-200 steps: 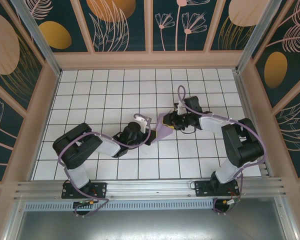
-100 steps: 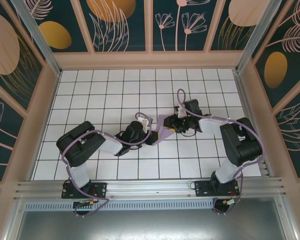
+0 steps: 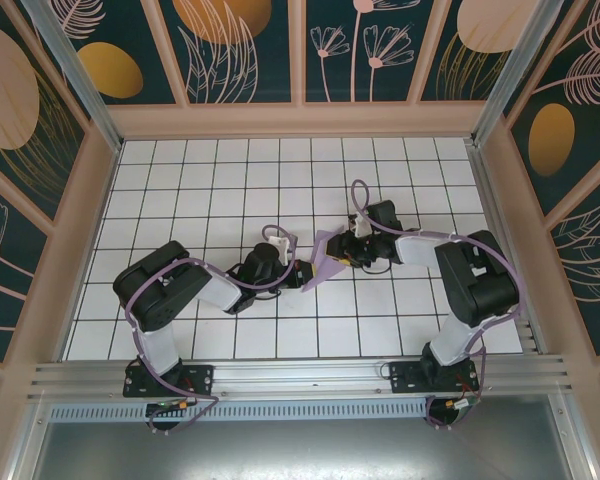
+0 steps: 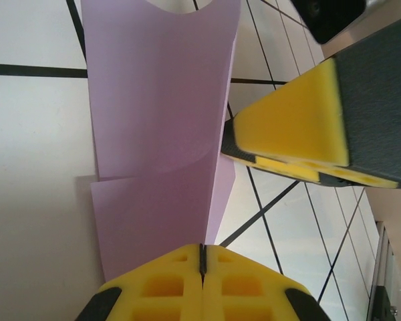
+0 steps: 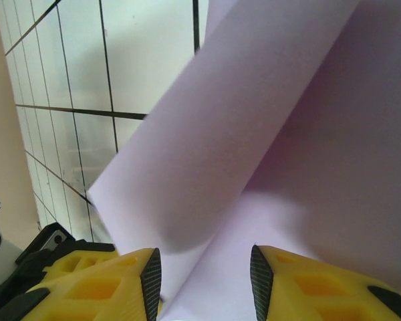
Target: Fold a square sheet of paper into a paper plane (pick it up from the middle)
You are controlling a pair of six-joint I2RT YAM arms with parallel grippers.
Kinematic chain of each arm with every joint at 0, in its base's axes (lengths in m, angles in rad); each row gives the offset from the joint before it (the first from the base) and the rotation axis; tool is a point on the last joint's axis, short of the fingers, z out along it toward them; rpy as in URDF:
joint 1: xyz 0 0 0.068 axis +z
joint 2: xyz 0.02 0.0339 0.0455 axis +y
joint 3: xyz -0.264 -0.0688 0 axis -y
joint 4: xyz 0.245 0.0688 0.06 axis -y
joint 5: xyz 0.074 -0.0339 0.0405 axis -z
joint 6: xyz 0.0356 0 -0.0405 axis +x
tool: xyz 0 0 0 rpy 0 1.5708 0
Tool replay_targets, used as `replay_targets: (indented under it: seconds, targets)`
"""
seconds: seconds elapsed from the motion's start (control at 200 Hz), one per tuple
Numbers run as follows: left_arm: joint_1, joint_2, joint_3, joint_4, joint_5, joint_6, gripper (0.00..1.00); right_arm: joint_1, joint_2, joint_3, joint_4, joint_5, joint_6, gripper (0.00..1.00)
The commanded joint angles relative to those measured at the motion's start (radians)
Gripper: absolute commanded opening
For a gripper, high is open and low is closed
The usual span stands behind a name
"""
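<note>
The square sheet of paper (image 3: pixel 326 258), pale lavender and partly folded, stood at a slant between the two hands in the top external view instead of lying flat on the white tiled surface (image 3: pixel 200 180). The left hand (image 3: pixel 302 273) met the sheet's edge on one side and the right hand (image 3: pixel 344 250) met it on the other, so the paper bridged the short gap from one hand to the other.

In the left wrist view, the left hand (image 4: pixel 202 264) was pressed together, its yellow fingers meeting with no gap and pinching the near edge of the paper (image 4: pixel 160 134) in their seam. From those fingertips the sheet ran straight ahead in two layers, the upper one bowed. Ahead and to the right, one of the right hand's fingers (image 4: pixel 291 130), a yellow pad on a black body, sat just beside the paper's right edge. The surface (image 4: pixel 33 167) lay beneath and to the left.

In the right wrist view, the right hand (image 5: pixel 204 284) was spread, its yellow fingers (image 5: pixel 93 287) standing apart. The paper (image 5: pixel 267 134) filled the space ahead and ran down into the gap between them, one flap curled over a shadowed fold. Whether the pads touched it could not be told. The tiled surface (image 5: pixel 147 60) showed ahead and to the left.
</note>
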Motion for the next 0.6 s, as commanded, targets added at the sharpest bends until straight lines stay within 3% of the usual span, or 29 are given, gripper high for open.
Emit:
replay_targets:
  seconds: [0.0, 0.165, 0.405, 0.595]
  targets:
    - [0.007, 0.011, -0.011, 0.064, 0.023, -0.022, 0.0, 0.0, 0.036, 0.032, 0.005, 0.017, -0.017, 0.43]
    - [0.007, 0.016, -0.003, 0.065, 0.036, -0.017, 0.0, 0.001, 0.053, 0.049, 0.0, 0.01, -0.016, 0.43]
    - [0.007, 0.037, 0.045, 0.021, 0.048, 0.031, 0.29, 0.003, 0.067, 0.058, -0.004, 0.008, -0.018, 0.44]
    - [0.007, 0.057, 0.087, -0.015, 0.051, 0.061, 0.35, 0.004, 0.069, 0.061, -0.007, 0.006, -0.018, 0.44]
